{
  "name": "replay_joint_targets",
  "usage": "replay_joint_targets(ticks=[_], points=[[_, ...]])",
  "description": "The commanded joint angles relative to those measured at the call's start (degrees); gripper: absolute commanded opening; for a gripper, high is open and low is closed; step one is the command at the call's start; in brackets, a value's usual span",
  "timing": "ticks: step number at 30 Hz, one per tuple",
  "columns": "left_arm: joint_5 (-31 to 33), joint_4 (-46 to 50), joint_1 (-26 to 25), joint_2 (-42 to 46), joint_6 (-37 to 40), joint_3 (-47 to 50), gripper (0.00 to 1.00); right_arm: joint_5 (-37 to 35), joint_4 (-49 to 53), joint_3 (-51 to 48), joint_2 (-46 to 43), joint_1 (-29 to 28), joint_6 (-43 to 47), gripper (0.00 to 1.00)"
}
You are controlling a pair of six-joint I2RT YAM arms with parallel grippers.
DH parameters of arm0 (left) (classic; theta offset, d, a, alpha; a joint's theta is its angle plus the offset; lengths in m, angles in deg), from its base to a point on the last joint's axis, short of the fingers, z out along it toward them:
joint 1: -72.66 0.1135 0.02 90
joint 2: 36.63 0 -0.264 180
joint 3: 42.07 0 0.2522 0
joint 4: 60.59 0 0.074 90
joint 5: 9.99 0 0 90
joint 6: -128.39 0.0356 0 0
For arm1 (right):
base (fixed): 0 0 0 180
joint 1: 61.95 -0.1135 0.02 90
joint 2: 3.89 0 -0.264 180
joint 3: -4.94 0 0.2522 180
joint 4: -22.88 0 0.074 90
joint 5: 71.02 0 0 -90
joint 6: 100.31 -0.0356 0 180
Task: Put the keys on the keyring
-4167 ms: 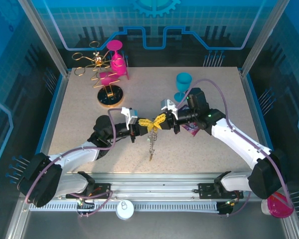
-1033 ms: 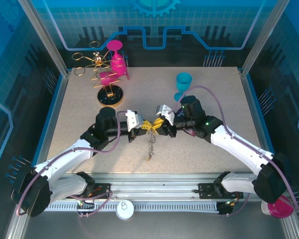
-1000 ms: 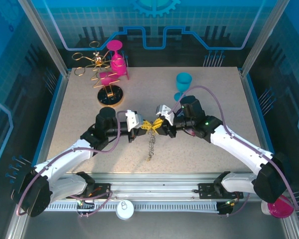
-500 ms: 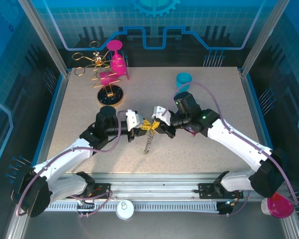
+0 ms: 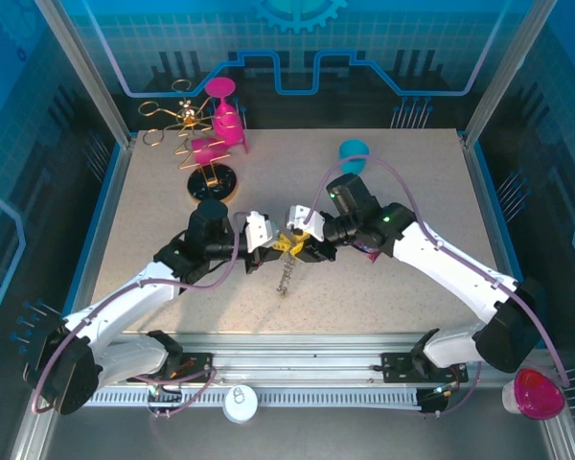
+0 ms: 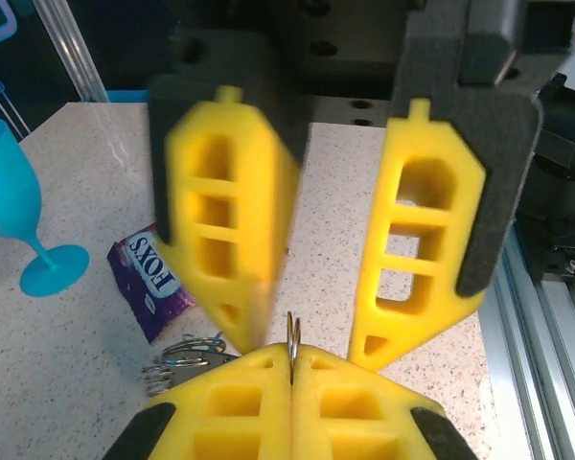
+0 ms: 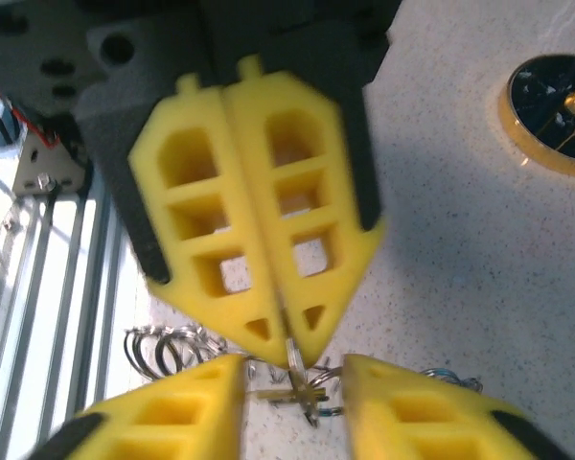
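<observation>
Above the table's middle, my left gripper [image 5: 274, 247] and right gripper [image 5: 301, 244] meet tip to tip. The left gripper [image 6: 292, 360] is shut on a thin silvery ring [image 6: 292, 335] of the keyring. The rest of the keyring [image 5: 285, 275] hangs down as a chain. The right gripper [image 7: 292, 414] is open, one yellow finger [image 6: 420, 244] on each side of the left gripper's tips. Small metal pieces [image 7: 309, 395] dangle under the pinched spot. I cannot tell whether they are keys. Ring coils [image 7: 161, 347] lie beside them.
A purple snack packet [image 6: 153, 286] lies under the right arm, and a blue goblet [image 5: 352, 155] stands behind it. The gold wire stand [image 5: 211, 182] with pink goblets is at the back left. A pink cup [image 5: 538, 394] sits off the table at the front right.
Both grippers stayed almost in place with the chain. The right gripper, shut a second ago, has opened. The left gripper stays shut.
</observation>
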Motion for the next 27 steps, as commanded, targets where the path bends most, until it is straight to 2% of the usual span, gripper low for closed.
replay_joint_targets(ticks=[1, 4, 11, 18, 22, 27], points=[[-1.3, -6.2, -0.5, 2.0, -1.7, 1.7, 0.00, 5.4, -7.3, -3.5, -3.2, 3.3, -4.9, 0.39], [-0.8, -10.8, -0.5, 2.3, -4.8, 3.6, 0.00, 6.0, -10.1, -6.8, -4.8, 4.1, -6.5, 0.39], [0.1, -16.2, -0.5, 3.0, -8.9, 5.7, 0.00, 6.9, -12.8, -10.4, -6.3, 4.1, -8.6, 0.33], [0.7, -19.9, -0.5, 3.6, -12.2, 7.0, 0.00, 7.0, -12.9, -10.5, -5.8, 4.0, -8.8, 0.21], [0.9, -21.5, -0.5, 3.7, -13.4, 7.5, 0.00, 7.3, -12.9, -10.4, -5.6, 3.9, -8.7, 0.10], [0.9, -24.5, -0.5, 3.2, -15.5, 8.1, 0.00, 7.4, -12.9, -9.8, -4.5, 2.7, -8.7, 0.07]])
